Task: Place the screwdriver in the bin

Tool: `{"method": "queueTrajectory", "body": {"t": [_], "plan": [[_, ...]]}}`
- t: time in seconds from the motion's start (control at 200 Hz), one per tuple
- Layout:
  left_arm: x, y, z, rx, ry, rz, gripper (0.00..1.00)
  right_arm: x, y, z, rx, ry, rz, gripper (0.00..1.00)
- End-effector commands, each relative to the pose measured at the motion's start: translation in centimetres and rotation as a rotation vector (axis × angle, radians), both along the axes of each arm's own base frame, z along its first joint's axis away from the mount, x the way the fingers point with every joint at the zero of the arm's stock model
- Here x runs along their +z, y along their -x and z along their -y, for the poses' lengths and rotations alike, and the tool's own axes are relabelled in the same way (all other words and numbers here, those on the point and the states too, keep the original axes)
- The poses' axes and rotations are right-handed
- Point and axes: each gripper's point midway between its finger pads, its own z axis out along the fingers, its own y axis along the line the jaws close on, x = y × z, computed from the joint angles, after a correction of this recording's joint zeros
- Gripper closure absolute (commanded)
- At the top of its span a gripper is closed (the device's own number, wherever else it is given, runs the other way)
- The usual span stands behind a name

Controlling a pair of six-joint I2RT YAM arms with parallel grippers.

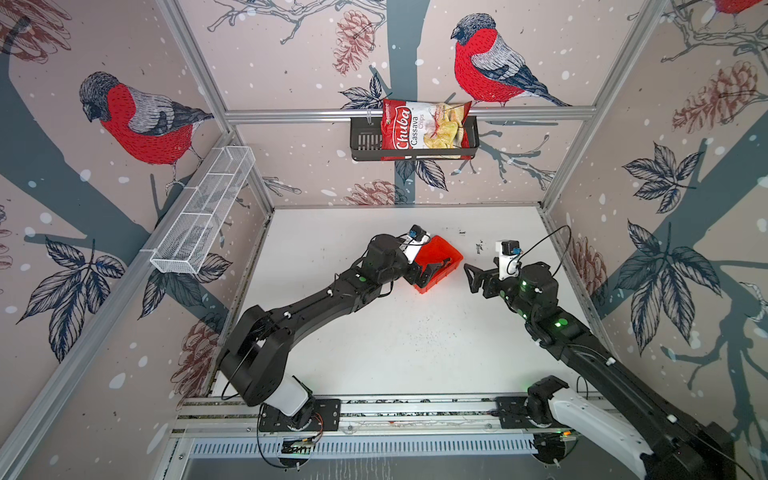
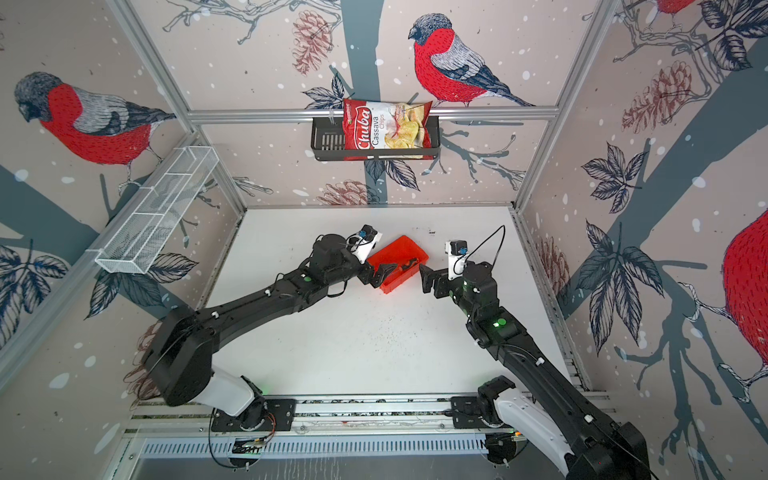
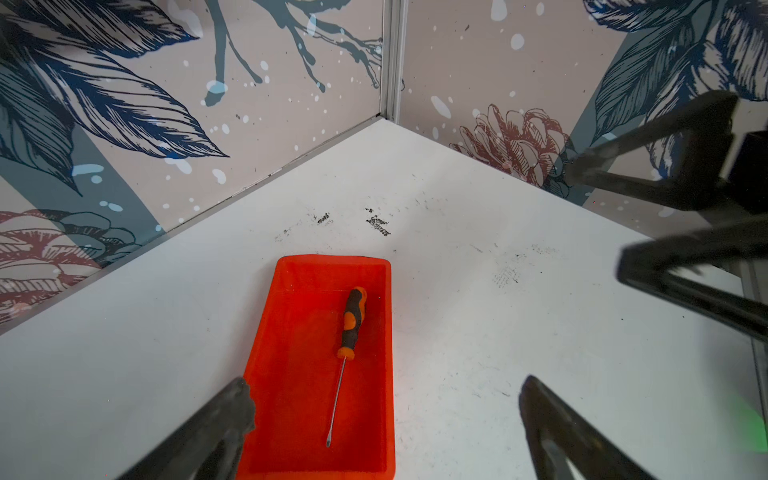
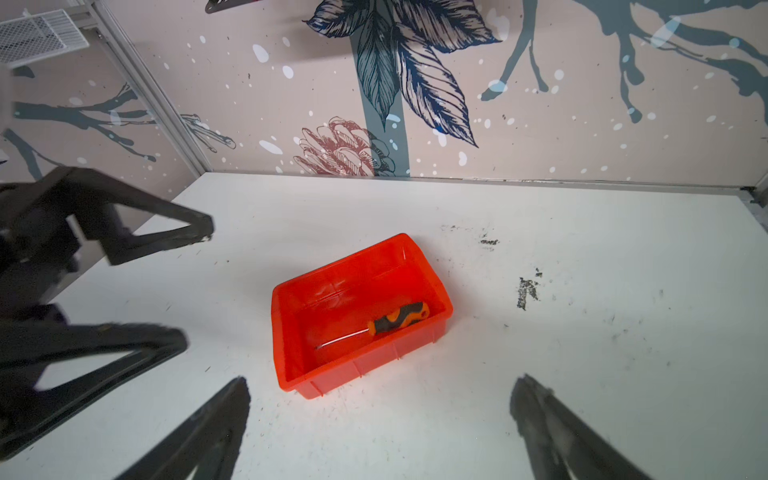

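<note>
The screwdriver lies flat on the floor of the red bin, closer to one long wall, with its orange-and-black handle at the end away from the left pincer and its thin metal shaft pointing toward that pincer. The left pincer hangs above the bin's near end, jaws spread wide, holding nothing and clear of the screwdriver. The right pincer is likewise spread and holds nothing; it hangs over the white worktop just beside the bin, facing the left pincer across it in both top views.
</note>
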Motion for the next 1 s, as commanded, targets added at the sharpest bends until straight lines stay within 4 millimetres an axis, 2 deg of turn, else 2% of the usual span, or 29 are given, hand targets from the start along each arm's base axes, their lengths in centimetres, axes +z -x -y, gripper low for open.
{"method": "queueTrajectory", "body": {"t": [0.0,0.13,0.245,0.4,0.535,0.681,0.781,0.856,0.881,0.996], "plan": [[2.4,-0.7,-2.2,0.099,0.04,0.134,0.01,1.6,-1.2,0.5,-0.033,-0.006,0.079,0.0],[2.7,-1.1,-6.8,0.278,0.052,0.192,0.02,0.9,-2.3,1.5,-0.057,0.038,0.086,0.0],[2.1,-1.6,-11.5,0.417,0.062,0.2,0.02,-0.4,-3.6,3.8,-0.123,0.077,0.074,0.0],[0.0,-2.2,-17.0,0.548,0.028,0.196,0.02,-2.3,-4.9,7.8,-0.253,0.09,0.108,0.0],[-2.4,-2.5,-21.0,0.65,0.009,0.197,0.01,-4.3,-5.6,11.1,-0.363,0.078,0.135,0.0],[-4.7,-2.7,-24.6,0.739,0.006,0.206,0.02,-6.9,-5.9,14.1,-0.49,0.081,0.131,0.0],[-6.0,-2.9,-25.9,0.752,-0.048,0.226,0.02,-8.2,-5.8,14.7,-0.48,0.1,0.151,0.0],[-6.6,-3.2,-27.0,0.791,-0.066,0.243,0.02,-7.9,-5.3,15.2,-0.487,0.08,0.212,0.0],[-6.8,-3.3,-27.3,0.8,-0.069,0.243,0.02,-8.6,-5.3,15.3,-0.488,0.078,0.205,0.0],[-7.8,-3.6,-28.8,0.852,-0.084,0.241,0.03,-9.1,-5.6,15.9,-0.502,0.057,0.217,0.0]]}}
